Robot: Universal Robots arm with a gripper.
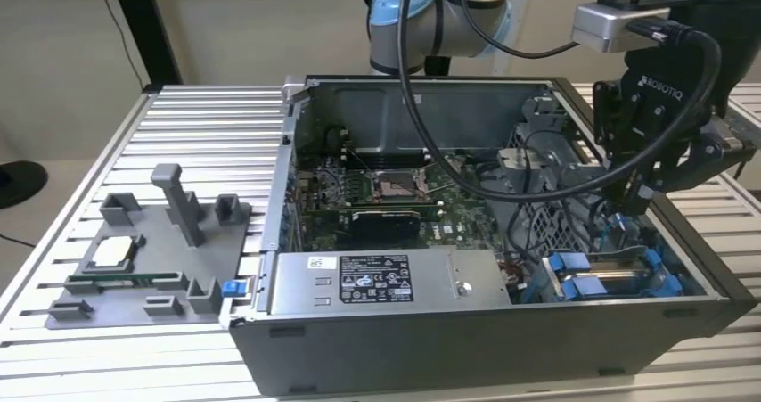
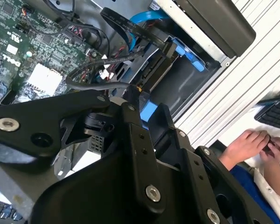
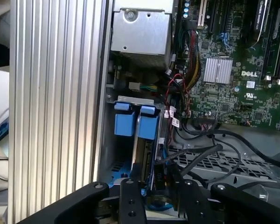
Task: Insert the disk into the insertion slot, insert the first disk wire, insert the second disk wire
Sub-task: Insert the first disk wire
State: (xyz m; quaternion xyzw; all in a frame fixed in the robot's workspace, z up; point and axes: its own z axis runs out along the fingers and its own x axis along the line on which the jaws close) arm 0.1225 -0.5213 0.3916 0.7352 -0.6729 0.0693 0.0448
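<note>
Angling down, tool (image 1: pixel 628 204) seemingly above disk (image 1: pixel 609 261).

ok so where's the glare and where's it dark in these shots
exterior view: soft even light, the table bright, the inside of the case in shadow; second wrist view: the table washes out almost white; first wrist view: a sheen runs along the table slats and the heatsink glares pale
</note>
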